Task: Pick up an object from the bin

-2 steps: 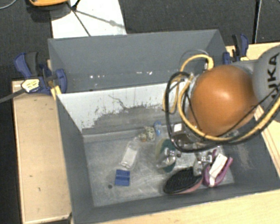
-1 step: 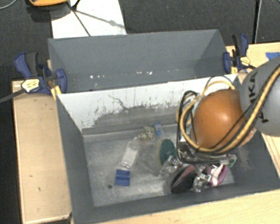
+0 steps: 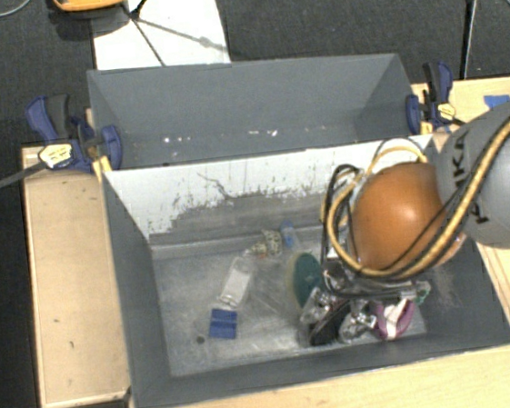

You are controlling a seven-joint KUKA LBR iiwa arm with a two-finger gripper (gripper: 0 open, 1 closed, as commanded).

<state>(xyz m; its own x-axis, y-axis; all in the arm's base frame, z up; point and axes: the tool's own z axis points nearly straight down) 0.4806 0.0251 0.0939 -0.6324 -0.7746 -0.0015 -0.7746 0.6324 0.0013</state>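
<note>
My gripper (image 3: 343, 296) is low in the bin's right front part, right above a small heap. Directly under it lie a black and silver object (image 3: 326, 326) and a pink and white object (image 3: 396, 318). A dark teal rounded object (image 3: 305, 275) leans just to the gripper's left, touching or nearly touching it. Whether anything is held I cannot tell, since the wrist's orange dome hides most of the gripper.
A clear plastic bottle with a blue cap (image 3: 229, 297) lies on the bin floor to the left of centre. A small clear and blue item (image 3: 275, 241) rests near the back wall. The arm and its cables fill the bin's right side.
</note>
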